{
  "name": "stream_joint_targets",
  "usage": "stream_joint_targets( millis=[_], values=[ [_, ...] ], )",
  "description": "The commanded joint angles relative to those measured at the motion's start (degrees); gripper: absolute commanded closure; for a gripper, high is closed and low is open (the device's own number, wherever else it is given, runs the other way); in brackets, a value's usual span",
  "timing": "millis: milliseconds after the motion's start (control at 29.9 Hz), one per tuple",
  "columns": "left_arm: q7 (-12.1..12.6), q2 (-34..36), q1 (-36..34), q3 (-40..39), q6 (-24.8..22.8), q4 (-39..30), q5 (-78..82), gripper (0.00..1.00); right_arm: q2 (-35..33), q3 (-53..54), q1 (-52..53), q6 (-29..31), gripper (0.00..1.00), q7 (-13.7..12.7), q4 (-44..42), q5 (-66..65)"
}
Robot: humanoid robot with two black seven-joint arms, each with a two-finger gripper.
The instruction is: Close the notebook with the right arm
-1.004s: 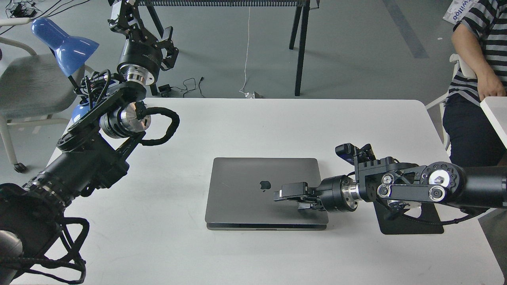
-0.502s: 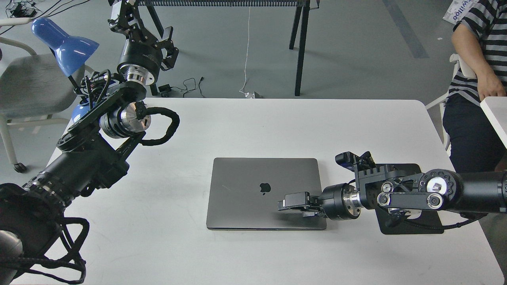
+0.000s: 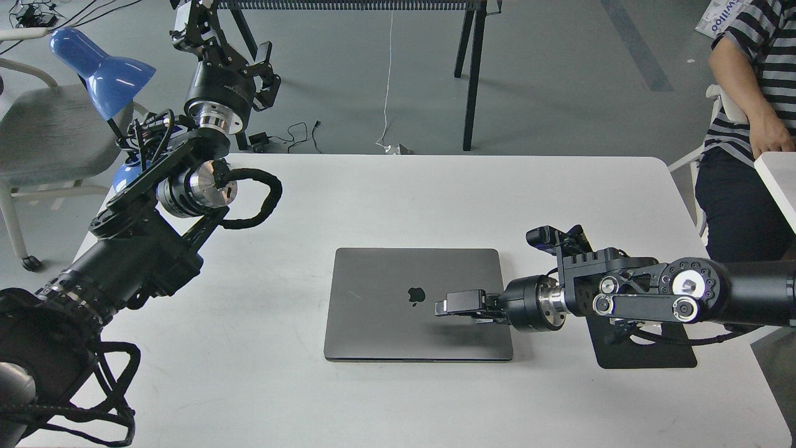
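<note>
Notebook on table; mouse pad right.

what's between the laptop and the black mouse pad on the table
In the head view, the right arm's wrist and pincer cross that stretch above bare white table; nothing else lies between the notebook and the mouse pad.

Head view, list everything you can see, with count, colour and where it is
notebook: one, space grey, lid shut, table centre
table: one, white, fills the foreground
mouse pad: one, black, right of the notebook, under the right arm
lamp: one, blue, far left
chair: one, grey seat, far left
person: one, striped shirt, far right
left gripper: one, black, raised at upper left
right gripper: one, black, over the notebook lid
</note>
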Motion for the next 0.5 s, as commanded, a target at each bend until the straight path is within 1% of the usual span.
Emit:
stream_joint_targets(
  millis=[0, 100, 201, 268, 335, 402, 469],
  values=[
    [0.0, 0.0, 0.0, 0.0, 0.0, 0.0, 0.0, 0.0, -2.1, 10.5, 0.1, -0.3, 0.0, 0.2, -0.3, 0.1],
    [0.0, 0.0, 0.0, 0.0, 0.0, 0.0, 0.0, 0.0, -3.0, 23.6, -1.5, -0.6, 0.0, 0.1, -1.9, 0.3],
    [0.0, -0.1, 0.0, 0.0, 0.0, 0.0, 0.0, 0.0, -1.7, 35.9, -4.4, -2.8, 0.0, -0.2, -6.8, 0.4],
    [0.0, 0.0, 0.0, 0.0, 0.0, 0.0, 0.0, 0.0, 1.8, 42.8, -6.2, -5.8, 0.0, -0.2, -12.1, 0.6],
    [0.0, -0.1, 0.0, 0.0, 0.0, 0.0, 0.0, 0.0, 7.0, 48.9, -7.7, -8.0, 0.0, -0.2, -18.1, 1.3],
    [0.0, -0.1, 0.0, 0.0, 0.0, 0.0, 0.0, 0.0, 10.6, 55.1, -9.0, -9.2, 0.0, -0.2, -23.4, 2.8],
    [0.0, -0.1, 0.0, 0.0, 0.0, 0.0, 0.0, 0.0, 12.5, 62.3, -10.1, -9.8, 0.0, -0.2, -27.9, 5.6]
  ],
)
